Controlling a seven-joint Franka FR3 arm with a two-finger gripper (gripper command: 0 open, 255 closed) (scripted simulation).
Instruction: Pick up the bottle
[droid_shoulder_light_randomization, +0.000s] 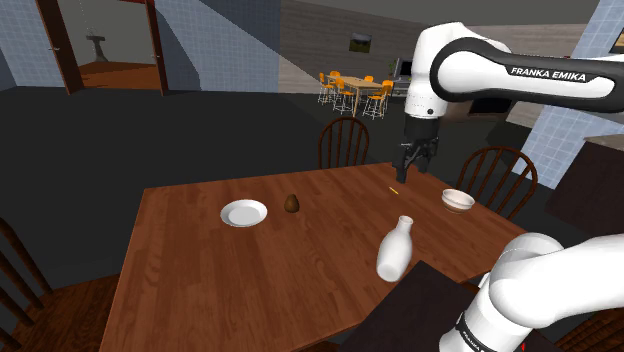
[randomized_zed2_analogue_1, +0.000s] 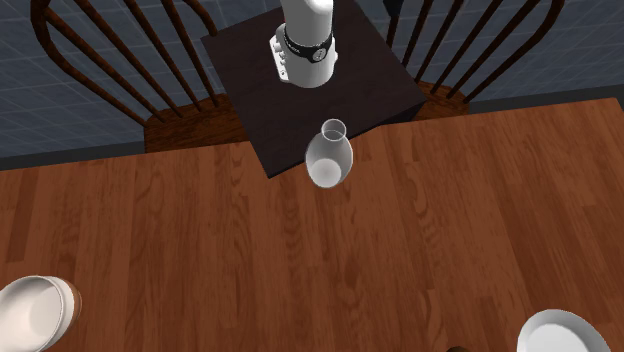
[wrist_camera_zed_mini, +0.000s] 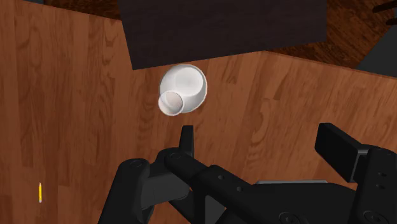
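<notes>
The white bottle (droid_shoulder_light_randomization: 394, 250) is located on the wooden table (droid_shoulder_light_randomization: 250, 280), standing upright just beside the edge of the dark stand (droid_shoulder_light_randomization: 425, 300). In the second exterior view the bottle (randomized_zed2_analogue_1: 329, 158) is seen from above, with its open mouth toward the stand (randomized_zed2_analogue_1: 300, 100) and its body over the table (randomized_zed2_analogue_1: 200, 250) at the stand's corner. The end effector (droid_shoulder_light_randomization: 408, 175) is held above the table, well apart from the bottle and toward the table's far side in the shoulder view. Its fingers are released and stand apart, and nothing is grasped between them. In the wrist view the bottle (wrist_camera_zed_mini: 182, 90) is seen beyond the open end effector (wrist_camera_zed_mini: 261, 143), nearer to one finger (wrist_camera_zed_mini: 186, 137) than to the other, and is touched by neither. A white bowl (droid_shoulder_light_randomization: 458, 199) is placed near the table edge at the shoulder view's right, close below the end effector. A white plate (droid_shoulder_light_randomization: 244, 213) lies toward the shoulder view's left, and a small brown object (droid_shoulder_light_randomization: 292, 203), possibly a piece of fruit, rests just beside the plate. A thin yellow item (droid_shoulder_light_randomization: 393, 188) lies on the table beneath the end effector. Two wooden chairs (droid_shoulder_light_randomization: 343, 140) are set at the far side of the table.
</notes>
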